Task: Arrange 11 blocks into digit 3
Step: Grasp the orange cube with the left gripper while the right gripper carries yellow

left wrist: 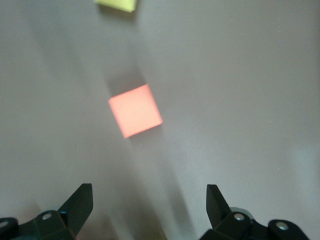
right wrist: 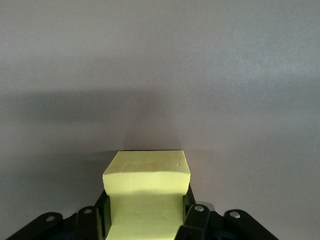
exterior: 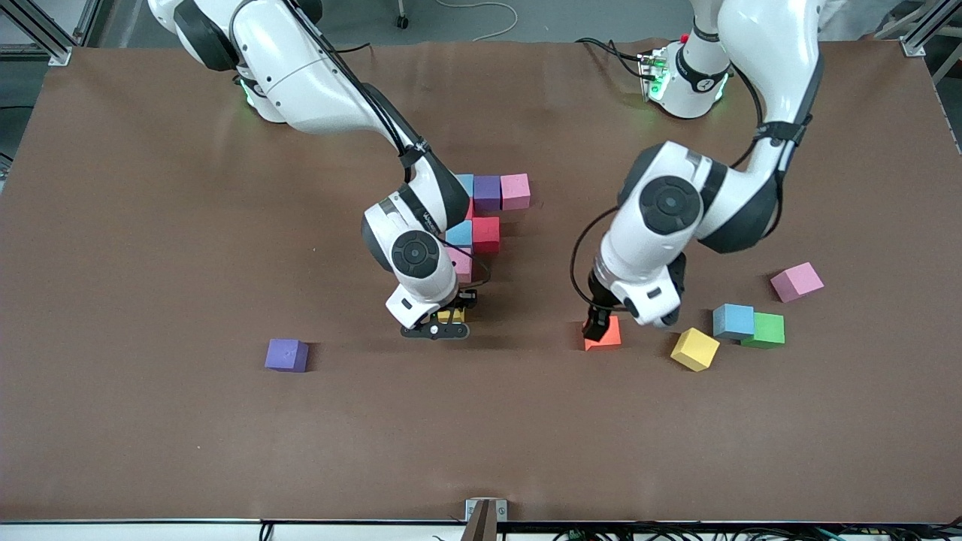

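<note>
I have the right gripper [exterior: 443, 319] clamped on a yellow cube [right wrist: 147, 172], low at the centre of the front frame, just below the stack. The left gripper [exterior: 597, 324] hangs with its jaws wide apart over the orange cube [exterior: 605, 333], right of centre; in the left wrist view that cube [left wrist: 135, 110] sits mid-frame, turned askew to the fingers [left wrist: 80, 202].

The digit [exterior: 488, 214] is only part built, as I read it. Above centre a top bar runs blue, purple [exterior: 487, 191], pink [exterior: 515, 190]; under it come a red cube [exterior: 485, 234], a blue one [exterior: 459, 234] and a pink one partly hidden by the arm. Its long axis runs up and down the frame. I can't yet tell which way the bars open.

So the step in hand looks like seating this yellow below the pink. Next I'd need it square and touching before letting go.

Loose blocks remain: purple [exterior: 286, 355] at lower left, and yellow [exterior: 694, 349], blue [exterior: 733, 321], green and pink [exterior: 797, 282] at right.
</note>
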Robot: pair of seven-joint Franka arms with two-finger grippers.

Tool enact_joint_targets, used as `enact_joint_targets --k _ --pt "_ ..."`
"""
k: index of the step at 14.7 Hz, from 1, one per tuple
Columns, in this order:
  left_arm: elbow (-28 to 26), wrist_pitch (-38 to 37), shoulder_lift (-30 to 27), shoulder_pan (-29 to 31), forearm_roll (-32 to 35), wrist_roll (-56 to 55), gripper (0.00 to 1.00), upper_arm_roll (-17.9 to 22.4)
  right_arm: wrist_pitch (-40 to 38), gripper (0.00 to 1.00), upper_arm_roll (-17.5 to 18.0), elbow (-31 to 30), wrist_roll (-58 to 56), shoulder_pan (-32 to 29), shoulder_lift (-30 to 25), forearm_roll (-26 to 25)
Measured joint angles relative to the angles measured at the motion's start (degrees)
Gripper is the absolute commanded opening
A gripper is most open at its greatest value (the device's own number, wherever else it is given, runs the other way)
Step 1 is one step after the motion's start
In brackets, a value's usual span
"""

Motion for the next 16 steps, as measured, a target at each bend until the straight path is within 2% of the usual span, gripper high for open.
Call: enact_joint_targets --k 6,12,16 --pt "2.56 0.0 6.37 5.19 0.0 20.35 1.0 0.01 0.07 0.0 -0.26 -1.34 2.76 1.29 -1.94 -0.01" --pt "6.57 0.04 11.93 5.66 0.0 42.15 1.0 -0.09 1.82 0.0 -0.41 -3.65 2.77 1.35 -3.18 -0.03" --pt "7.38 0.03 14.6 6.15 -0.01 50.27 1.0 -0.1 4.17 0.0 -0.42 -5.94 2.78 2.01 -3.17 -0.03"
